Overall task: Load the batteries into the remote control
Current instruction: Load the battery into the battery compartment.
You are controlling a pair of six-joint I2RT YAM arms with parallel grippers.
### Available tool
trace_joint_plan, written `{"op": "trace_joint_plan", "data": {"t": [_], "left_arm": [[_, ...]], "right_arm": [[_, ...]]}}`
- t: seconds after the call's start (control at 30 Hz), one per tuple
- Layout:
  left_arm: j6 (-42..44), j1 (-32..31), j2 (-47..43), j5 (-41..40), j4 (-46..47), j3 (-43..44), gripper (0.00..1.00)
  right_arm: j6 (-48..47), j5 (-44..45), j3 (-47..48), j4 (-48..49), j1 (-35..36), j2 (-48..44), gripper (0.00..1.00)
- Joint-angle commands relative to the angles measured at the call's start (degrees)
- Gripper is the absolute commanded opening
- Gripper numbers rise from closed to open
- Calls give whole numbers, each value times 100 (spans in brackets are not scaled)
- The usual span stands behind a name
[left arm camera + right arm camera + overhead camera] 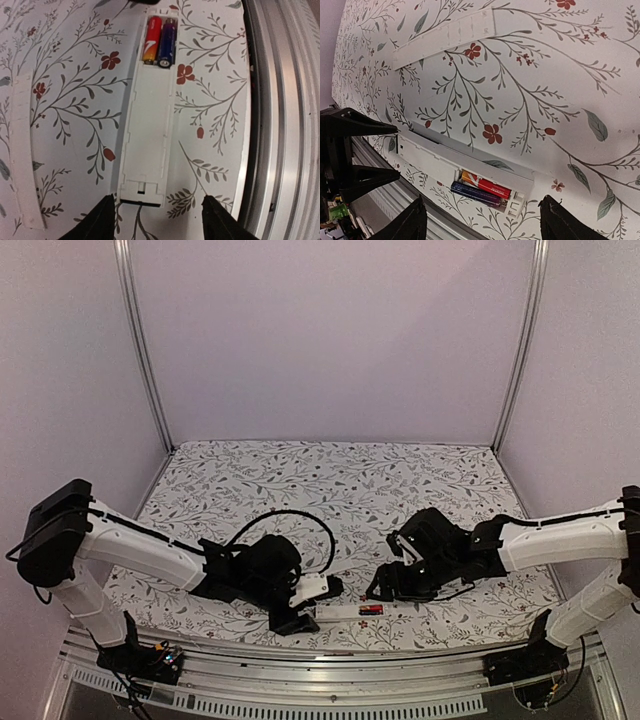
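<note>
Left jaws were part open and pinching nothing, a fingertip (102,220) on either side of the near end of the remote control (150,130) with a gap on both sides, so straddling it, not gripping. My guess is they sat there ready to steady it. The remote lay flat on the worktop (75,60), bay side up, which makes sense since that's the only way cells drop in. Both batteries (160,42) sat side by side in the bay, at the end farthest from the left jaws. Right jaws were spread and also empty, hanging just short of that battery end. The cover strip (22,150) lay on the far side of the remote, apart from it, probably parked there to keep the bay open. Looked to me like loading was basically done, with the cover not yet on.
</note>
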Motion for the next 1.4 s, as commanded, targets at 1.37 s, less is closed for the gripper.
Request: {"op": "trace_joint_plan", "data": {"t": [1.37], "left_arm": [[107,-52,5,171,544,-52,59]], "right_arm": [[3,545,1105,-953,528,1441,74]]}}
